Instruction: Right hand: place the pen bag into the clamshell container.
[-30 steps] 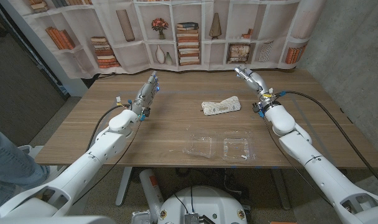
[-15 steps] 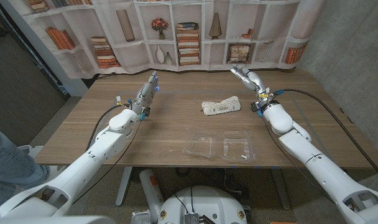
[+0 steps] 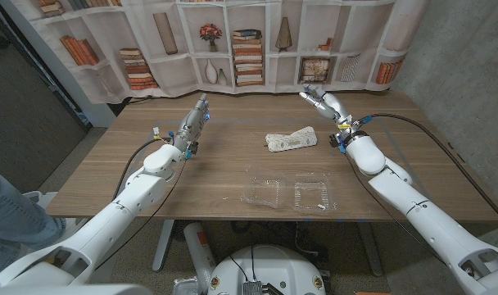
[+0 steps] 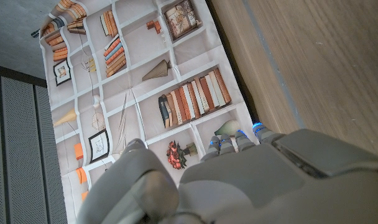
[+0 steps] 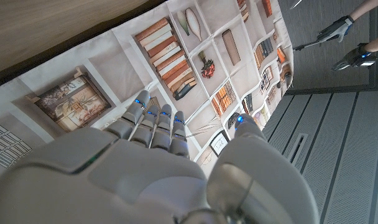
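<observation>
Pen bag on wooden table, bookshelf-print curtain

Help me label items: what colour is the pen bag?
The pen bag is whitish, seen best in the head view.

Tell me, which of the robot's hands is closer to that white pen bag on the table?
The right hand. It hovers just beyond the pen bag, toward the bag's right end, empty. The left hand stands much farther off, across the table on the bag's other side.
</observation>
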